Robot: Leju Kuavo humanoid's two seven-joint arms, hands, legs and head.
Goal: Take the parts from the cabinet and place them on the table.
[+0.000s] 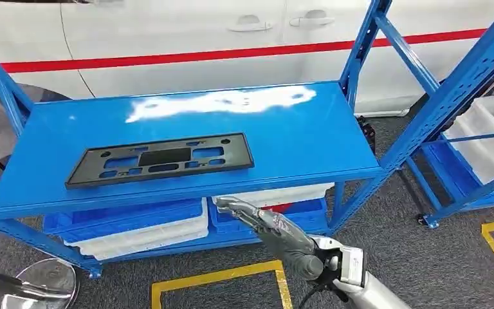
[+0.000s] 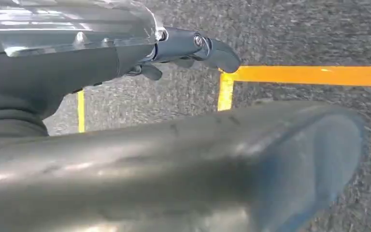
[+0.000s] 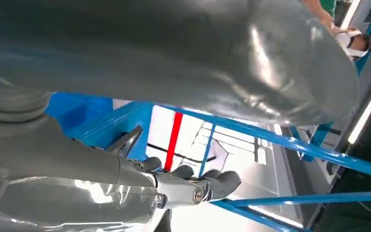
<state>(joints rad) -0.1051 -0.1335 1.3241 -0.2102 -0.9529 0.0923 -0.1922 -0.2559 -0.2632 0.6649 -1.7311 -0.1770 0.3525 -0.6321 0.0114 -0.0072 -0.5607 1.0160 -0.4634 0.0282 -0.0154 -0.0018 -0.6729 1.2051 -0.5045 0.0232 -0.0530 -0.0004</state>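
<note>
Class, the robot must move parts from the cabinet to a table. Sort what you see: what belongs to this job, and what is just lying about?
Belongs to the job:
black part
blue cabinet
right hand

Lying about:
white and blue trays on the lower shelf
yellow floor tape

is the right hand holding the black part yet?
No: in the head view the right hand hangs below the front edge of the blue shelf, holding nothing, while the black part lies flat on top, untouched.

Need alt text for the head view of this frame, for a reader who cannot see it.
A flat black part with cut-outs lies on the top shelf of a blue rack. The robot's right hand reaches up toward the shelf's front edge, holding nothing; blue and white bins sit below.
</note>
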